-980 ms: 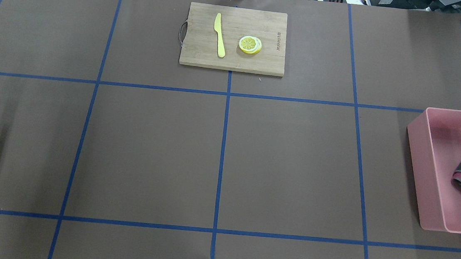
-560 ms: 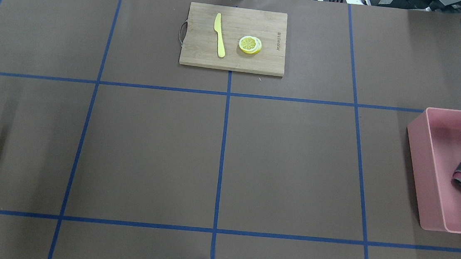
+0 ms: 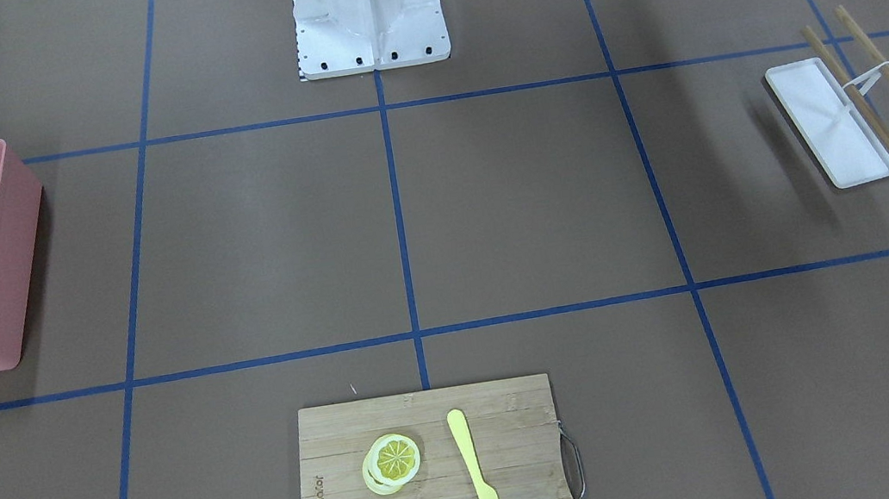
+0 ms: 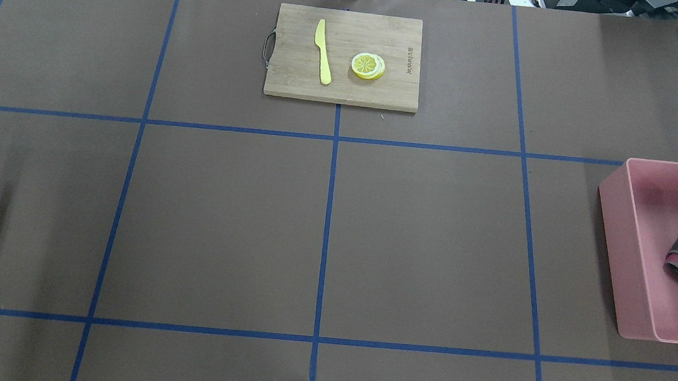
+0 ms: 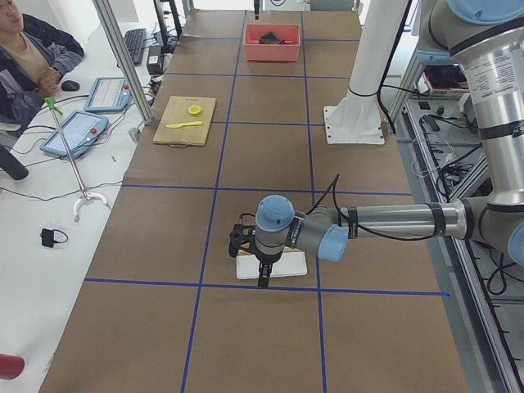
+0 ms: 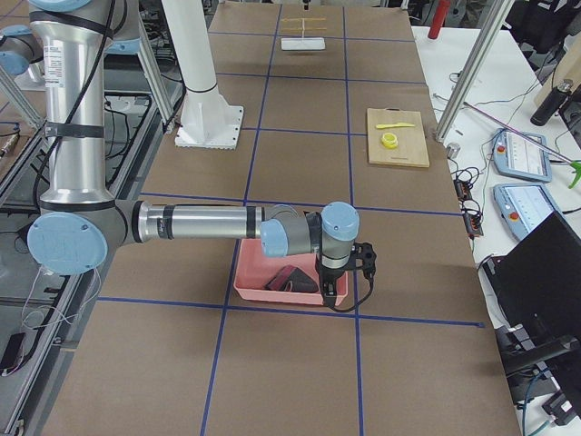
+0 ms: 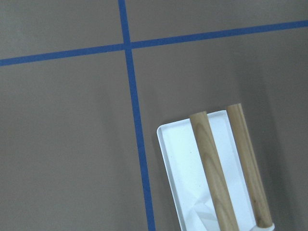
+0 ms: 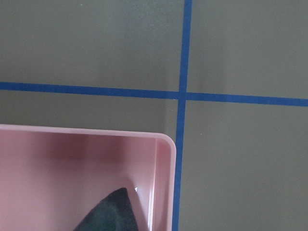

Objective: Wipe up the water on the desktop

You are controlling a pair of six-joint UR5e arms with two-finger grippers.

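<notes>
Nothing on the table has shifted since a second ago: your desktop [image 4: 433,235] spreads wide, left gripper [image 5: 263,277] over the white tray [image 5: 286,265], right gripper [image 6: 329,283] over the pink bin [image 6: 263,292]. Both grippers' jaws are open.

Left arm [image 5: 393,219] and right arm [image 6: 200,221] stretch out level; left pincer [image 5: 262,277] and right pincer [image 6: 330,283] point down, both wide open.

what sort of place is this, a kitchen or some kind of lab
Probably a robotics lab: a table gridded with blue tape, a left arm and right arm reaching over it, and a person seated by tablets.
</notes>
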